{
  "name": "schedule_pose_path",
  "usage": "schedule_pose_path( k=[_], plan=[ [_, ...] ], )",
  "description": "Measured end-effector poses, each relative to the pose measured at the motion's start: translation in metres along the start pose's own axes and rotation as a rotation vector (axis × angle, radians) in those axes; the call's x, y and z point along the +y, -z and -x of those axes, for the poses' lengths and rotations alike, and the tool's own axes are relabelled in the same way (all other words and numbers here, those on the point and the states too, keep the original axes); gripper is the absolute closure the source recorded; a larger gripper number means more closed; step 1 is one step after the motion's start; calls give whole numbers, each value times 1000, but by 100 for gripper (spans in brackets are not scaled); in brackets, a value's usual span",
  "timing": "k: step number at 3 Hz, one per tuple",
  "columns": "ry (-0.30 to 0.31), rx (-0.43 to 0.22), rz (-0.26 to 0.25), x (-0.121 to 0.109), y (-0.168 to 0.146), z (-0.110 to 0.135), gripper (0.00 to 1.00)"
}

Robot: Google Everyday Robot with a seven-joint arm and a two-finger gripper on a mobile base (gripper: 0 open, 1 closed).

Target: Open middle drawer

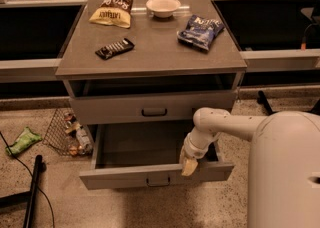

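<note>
The grey cabinet (150, 57) has stacked drawers. The top drawer (150, 108) is slightly out, with a dark bar handle. Below it the middle drawer (125, 176) is pulled far out toward me, its dark inside showing and its small handle (159, 182) on the front. My gripper (189, 164) hangs from the white arm (225, 124) and sits at the top edge of the middle drawer's front, right of the handle. The lowest drawer is hidden under the open one.
On the cabinet top lie a yellow snack bag (115, 7), a white bowl (163, 6), a blue chip bag (201, 31) and a dark candy bar (115, 48). A wire basket (67, 132), a green packet (22, 141) and a black pole (32, 192) are on the floor at left.
</note>
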State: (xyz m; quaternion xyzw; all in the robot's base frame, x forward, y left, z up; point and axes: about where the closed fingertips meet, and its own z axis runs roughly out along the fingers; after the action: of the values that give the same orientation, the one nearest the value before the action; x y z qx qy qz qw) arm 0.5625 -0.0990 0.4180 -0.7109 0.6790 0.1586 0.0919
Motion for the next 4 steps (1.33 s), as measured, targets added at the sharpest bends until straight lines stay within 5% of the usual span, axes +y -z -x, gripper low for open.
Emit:
schedule_pose_path(
  k=[1, 2, 4],
  plan=[
    [-1, -3, 0, 2, 0, 0, 100],
    [-1, -3, 0, 2, 0, 0, 84],
    [0, -3, 0, 2, -1, 0, 38]
  ],
)
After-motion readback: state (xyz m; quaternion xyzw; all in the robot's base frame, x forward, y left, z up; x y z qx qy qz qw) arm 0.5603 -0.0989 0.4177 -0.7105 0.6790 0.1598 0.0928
